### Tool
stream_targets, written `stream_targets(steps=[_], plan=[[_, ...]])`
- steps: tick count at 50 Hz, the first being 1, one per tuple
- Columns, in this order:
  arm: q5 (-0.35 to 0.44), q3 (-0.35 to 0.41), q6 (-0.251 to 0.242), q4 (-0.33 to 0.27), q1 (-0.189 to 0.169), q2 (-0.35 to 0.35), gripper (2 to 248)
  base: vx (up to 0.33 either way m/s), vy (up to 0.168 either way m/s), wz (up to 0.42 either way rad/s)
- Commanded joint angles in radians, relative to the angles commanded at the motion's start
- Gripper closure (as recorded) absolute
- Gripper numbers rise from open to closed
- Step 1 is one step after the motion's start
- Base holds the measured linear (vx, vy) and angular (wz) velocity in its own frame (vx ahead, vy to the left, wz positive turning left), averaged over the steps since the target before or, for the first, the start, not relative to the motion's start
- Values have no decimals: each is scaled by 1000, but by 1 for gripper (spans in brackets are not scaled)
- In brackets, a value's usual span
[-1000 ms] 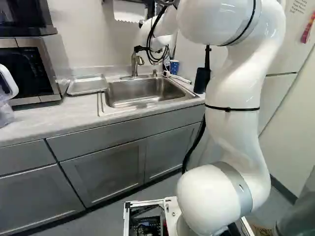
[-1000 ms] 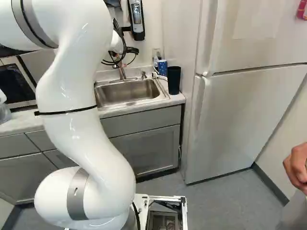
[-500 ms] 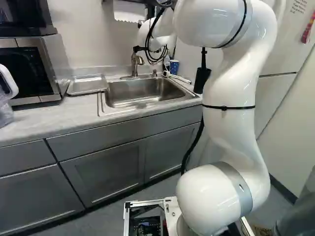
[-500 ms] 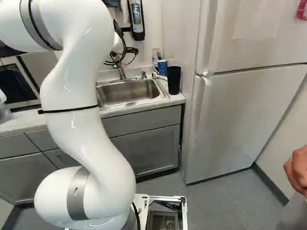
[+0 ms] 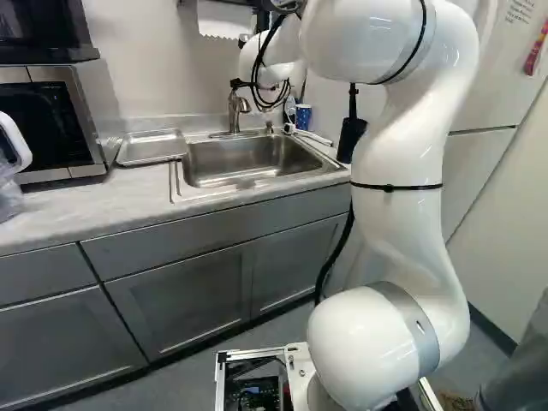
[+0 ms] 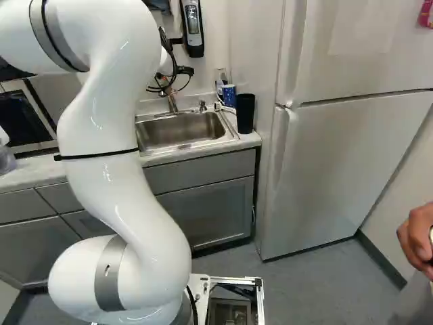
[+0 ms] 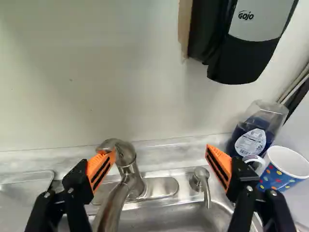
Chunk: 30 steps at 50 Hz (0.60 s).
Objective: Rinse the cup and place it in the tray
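Observation:
My gripper is a small black shape over the back of the sink in the right base view. The wrist view shows the gripper open, with nothing held; one finger overlaps the faucet. Just beyond the other finger, a blue cup with coloured dots stands by the wall; the same cup is behind the sink's right corner in the left base view. A tall black cup is beside it. The metal tray lies on the counter left of the sink.
A bottle of blue liquid stands behind the dotted cup, and a soap dispenser hangs on the wall. A small spout rises beside the faucet. Microwave and clear pitcher are at the left; a fridge is at the right.
My arm's upper links have shifted slightly left in the left base view and right in the right base view, mostly in the earlier half second. The cups and tray have not moved.

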Motion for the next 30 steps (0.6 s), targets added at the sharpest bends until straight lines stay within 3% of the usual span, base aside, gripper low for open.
stream_targets(steps=[30], plan=[[84,-34,0,0,-2,-28,3,0,0,0]])
